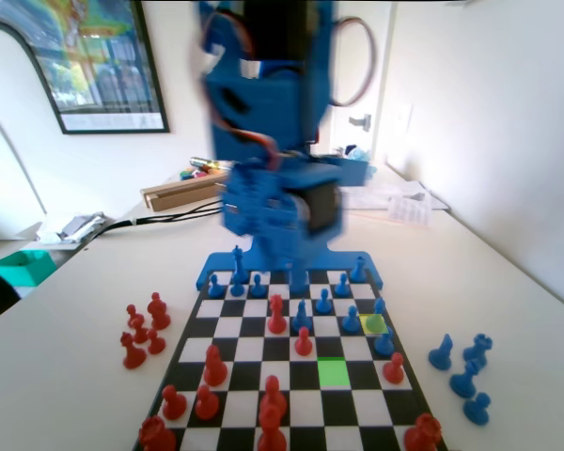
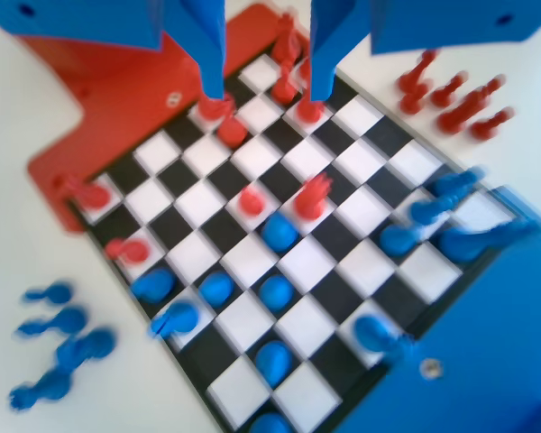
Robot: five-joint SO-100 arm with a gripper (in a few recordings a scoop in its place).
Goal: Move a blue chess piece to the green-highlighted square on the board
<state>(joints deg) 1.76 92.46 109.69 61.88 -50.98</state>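
Note:
The board (image 1: 227,349) lies in front of the blue arm (image 1: 277,188), which hangs blurred and raised over its far end. The green-highlighted square (image 1: 332,372) is bare, in the near half right of centre. Several blue pawns stand in the far rows, among them a blue chess piece (image 1: 352,321) beside the pale yellow cell (image 1: 375,323) and another (image 1: 383,343) just in front of it. In the wrist view my gripper (image 2: 266,92) is nearly closed, high above the board (image 2: 343,212), with nothing between its jaws. Blue pawns (image 2: 279,232) stand well below it.
Red pieces (image 1: 214,366) stand on the near half of the board. Taken red pieces (image 1: 141,331) sit left of the board and several blue pieces (image 1: 462,368) to its right. Boxes and papers (image 1: 183,191) lie behind the arm, with a green box (image 1: 23,266) at far left.

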